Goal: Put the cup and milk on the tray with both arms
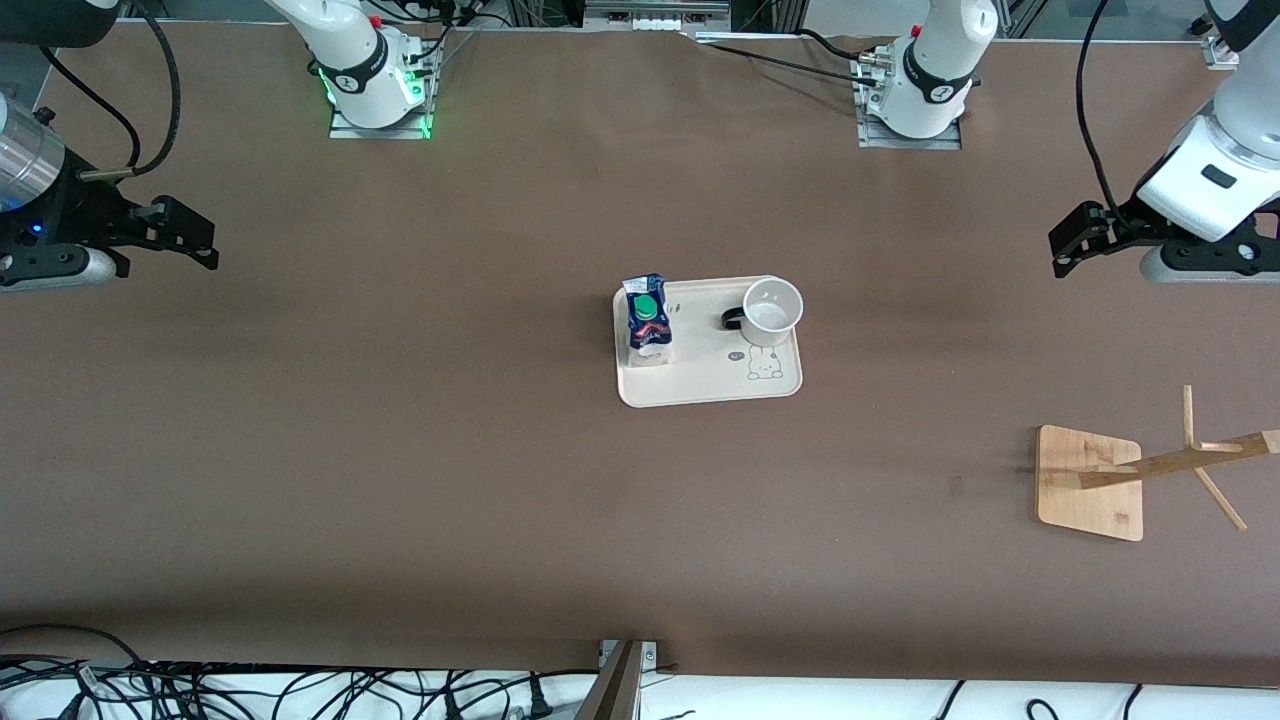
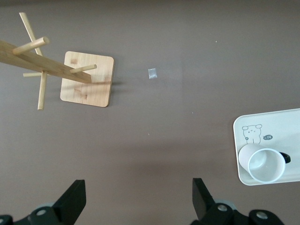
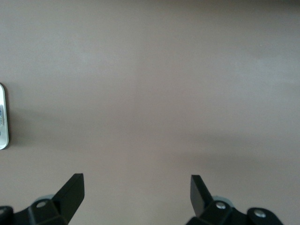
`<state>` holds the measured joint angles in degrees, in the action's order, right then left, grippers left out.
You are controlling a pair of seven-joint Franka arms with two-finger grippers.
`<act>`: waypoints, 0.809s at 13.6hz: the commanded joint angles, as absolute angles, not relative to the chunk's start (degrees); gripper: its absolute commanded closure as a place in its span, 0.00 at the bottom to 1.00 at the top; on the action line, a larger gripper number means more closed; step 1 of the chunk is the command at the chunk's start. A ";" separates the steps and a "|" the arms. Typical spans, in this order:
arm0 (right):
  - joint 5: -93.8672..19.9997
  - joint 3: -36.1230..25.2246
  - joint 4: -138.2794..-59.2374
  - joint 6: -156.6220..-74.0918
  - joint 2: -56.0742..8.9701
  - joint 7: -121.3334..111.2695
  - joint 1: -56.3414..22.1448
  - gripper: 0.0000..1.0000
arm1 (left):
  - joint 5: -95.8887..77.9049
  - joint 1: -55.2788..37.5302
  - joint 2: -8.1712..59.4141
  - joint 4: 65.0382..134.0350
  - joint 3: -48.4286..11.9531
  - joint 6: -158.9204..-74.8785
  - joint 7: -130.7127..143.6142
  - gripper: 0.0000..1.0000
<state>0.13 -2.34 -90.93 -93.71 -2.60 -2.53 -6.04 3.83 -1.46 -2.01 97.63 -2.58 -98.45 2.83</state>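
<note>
The cream tray [image 1: 700,385] lies at the table's middle. The white cup [image 1: 772,309] stands on it at the end toward the left arm, and shows in the left wrist view [image 2: 265,164] on the tray [image 2: 281,123]. The milk carton [image 1: 648,322] with its green cap stands on the tray's end toward the right arm. My left gripper [image 1: 1066,240] is open and empty over bare table at the left arm's end; its wrist view shows it [image 2: 139,194]. My right gripper [image 1: 190,240] is open and empty at the right arm's end; its wrist view shows it [image 3: 137,190].
A bamboo rack [image 1: 1090,482] with wooden pegs stands near the left arm's end, nearer the front camera than the tray; it also shows in the left wrist view [image 2: 87,78]. The tray's rim [image 3: 3,117] shows in the right wrist view. Cables lie along the front edge.
</note>
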 commanded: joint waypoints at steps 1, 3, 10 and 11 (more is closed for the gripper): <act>0.26 -1.85 -89.47 -92.72 -3.16 -2.55 -5.71 0.00 | 2.55 -2.19 -3.43 99.58 0.08 -99.76 0.09 0.00; 0.26 -1.85 -89.47 -92.64 -3.16 -2.55 -5.71 0.00 | 2.55 -2.37 -3.43 99.67 0.53 -99.41 0.09 0.00; 0.26 -1.85 -89.47 -92.64 -3.16 -2.55 -5.71 0.00 | 1.59 -2.90 -0.54 97.57 0.09 -97.13 1.14 0.00; 0.26 -1.85 -89.47 -92.72 -3.16 -2.55 -5.71 0.00 | 0.80 -2.81 0.26 96.17 0.00 -96.51 2.27 0.00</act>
